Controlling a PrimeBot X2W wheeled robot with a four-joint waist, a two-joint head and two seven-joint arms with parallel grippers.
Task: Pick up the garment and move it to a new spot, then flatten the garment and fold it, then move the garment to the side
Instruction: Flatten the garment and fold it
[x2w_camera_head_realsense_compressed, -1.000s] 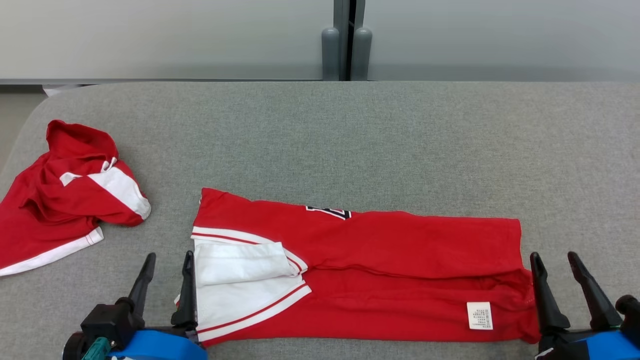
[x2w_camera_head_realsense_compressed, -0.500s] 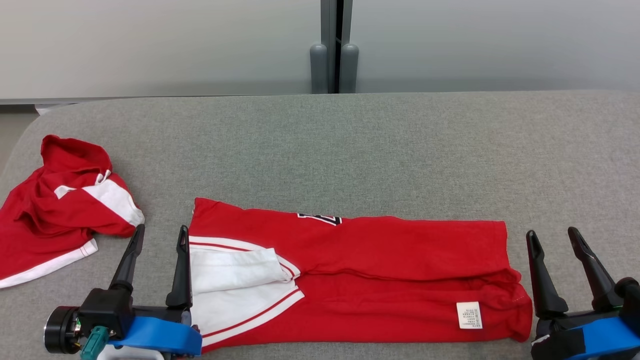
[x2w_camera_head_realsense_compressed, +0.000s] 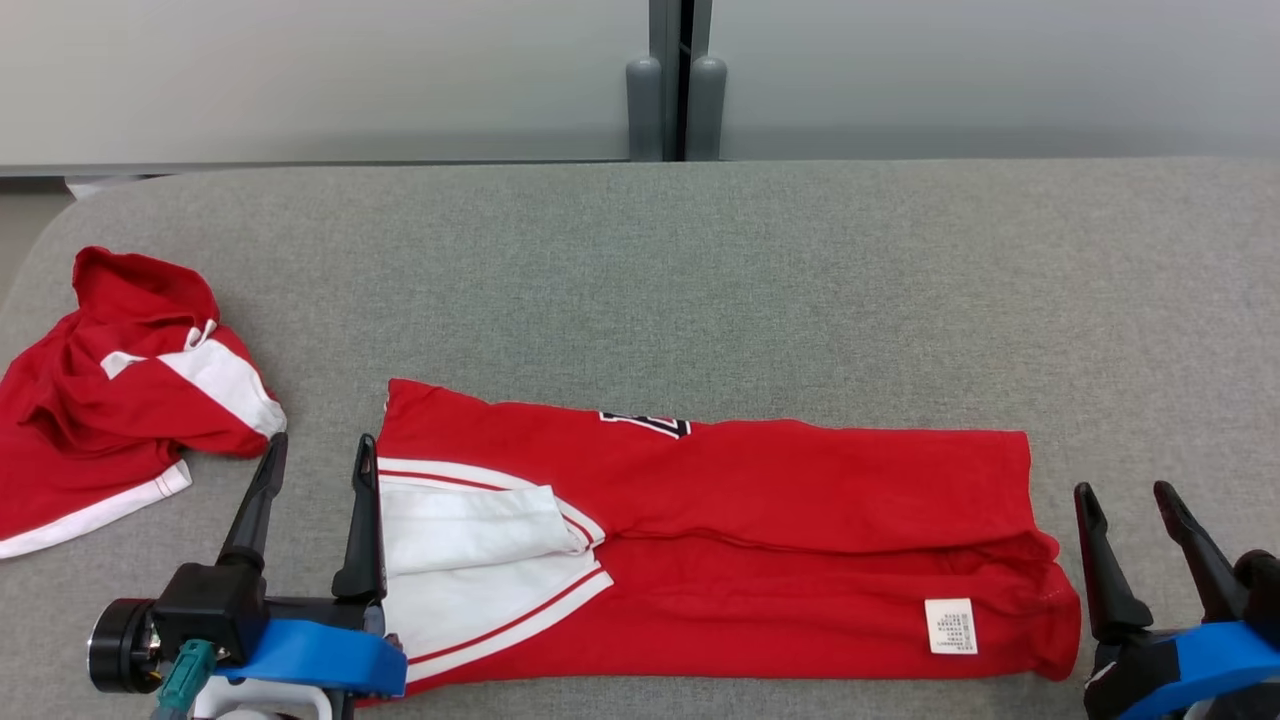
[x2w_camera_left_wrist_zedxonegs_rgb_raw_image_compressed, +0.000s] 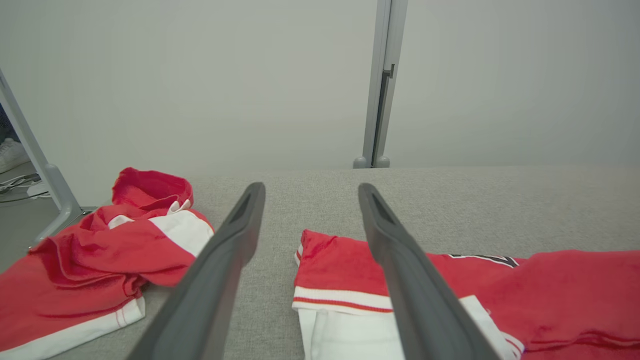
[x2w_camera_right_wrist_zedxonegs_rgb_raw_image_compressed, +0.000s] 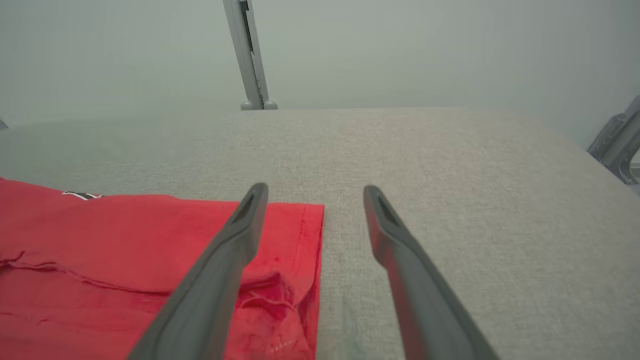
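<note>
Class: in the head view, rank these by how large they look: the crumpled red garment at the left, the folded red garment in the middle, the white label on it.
Largest: folded red garment.
Next: crumpled red garment, though the picture's left edge cuts it off.
Smallest: white label.

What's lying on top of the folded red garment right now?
On the folded garment: a white flap over its left end, a white care label near the right. Layers underneath are hidden.

My left hand (x2w_camera_head_realsense_compressed: 321, 445) sits low at my left, its two dark fingers (x2w_camera_head_realsense_compressed: 360, 530) spread wide, pointing forward, holding nothing. My right hand (x2w_camera_head_realsense_compressed: 1122, 492) mirrors it at my right, equally parted and empty.
</note>
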